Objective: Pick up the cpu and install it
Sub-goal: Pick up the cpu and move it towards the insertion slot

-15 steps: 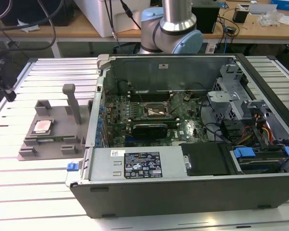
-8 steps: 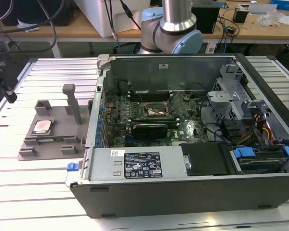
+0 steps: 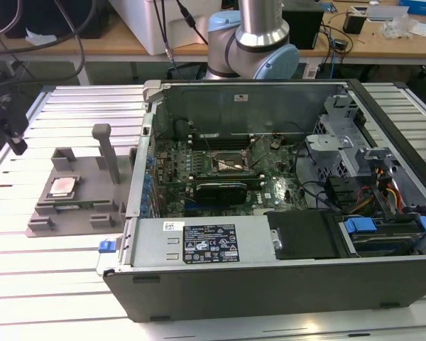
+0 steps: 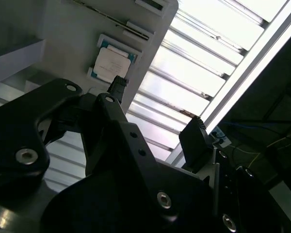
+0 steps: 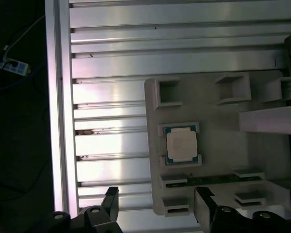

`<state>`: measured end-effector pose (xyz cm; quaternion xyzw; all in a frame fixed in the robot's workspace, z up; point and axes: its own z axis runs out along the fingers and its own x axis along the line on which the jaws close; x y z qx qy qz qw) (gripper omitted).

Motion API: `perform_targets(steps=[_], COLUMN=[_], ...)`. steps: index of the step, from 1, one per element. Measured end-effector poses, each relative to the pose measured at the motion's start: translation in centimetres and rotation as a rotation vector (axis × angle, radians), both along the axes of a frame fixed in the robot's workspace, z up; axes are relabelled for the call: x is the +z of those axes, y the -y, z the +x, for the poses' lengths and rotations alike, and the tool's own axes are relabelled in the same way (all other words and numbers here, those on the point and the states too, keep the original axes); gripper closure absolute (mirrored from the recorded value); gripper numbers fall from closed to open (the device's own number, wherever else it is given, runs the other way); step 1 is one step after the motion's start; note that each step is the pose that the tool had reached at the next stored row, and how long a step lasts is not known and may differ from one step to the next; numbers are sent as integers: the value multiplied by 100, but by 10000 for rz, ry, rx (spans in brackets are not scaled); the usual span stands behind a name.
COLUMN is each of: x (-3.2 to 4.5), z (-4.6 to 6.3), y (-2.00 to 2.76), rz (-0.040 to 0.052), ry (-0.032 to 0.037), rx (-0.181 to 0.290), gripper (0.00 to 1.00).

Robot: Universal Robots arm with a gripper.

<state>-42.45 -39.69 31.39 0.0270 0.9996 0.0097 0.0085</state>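
I am hanging above the ribbed aluminium table (image 5: pixel 111 97) with my wrist turned downward and my jaws spread wide, gripping nothing. In the first wrist view my gripper (image 5: pixel 157 206) is straddling one edge of the grey tray (image 5: pixel 223 97): one finger (image 5: pixel 111 201) is hovering over the table slats and the other over the tray. The cpu (image 5: pixel 181 145) is lying flat in its square recess on that tray, silver plate up, apart from both fingers; in the second wrist view it (image 4: pixel 112 64) is showing just past one fingertip (image 4: pixel 117 85). In the exterior view the tray (image 3: pixel 85 170) is sitting on the table to the exterior view's left of the open computer case (image 3: pixel 270 284), and my arm (image 3: pixel 252 42) is rising behind that case. A white label (image 3: pixel 209 245) bearing small dark print is sitting on the case's grey power supply box.
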Motion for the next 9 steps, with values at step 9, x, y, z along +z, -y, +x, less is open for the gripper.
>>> perform_targets(steps=[9], x=[-65], z=[3], y=[0], rz=[0], ry=[0], rx=[0], gripper=[28])
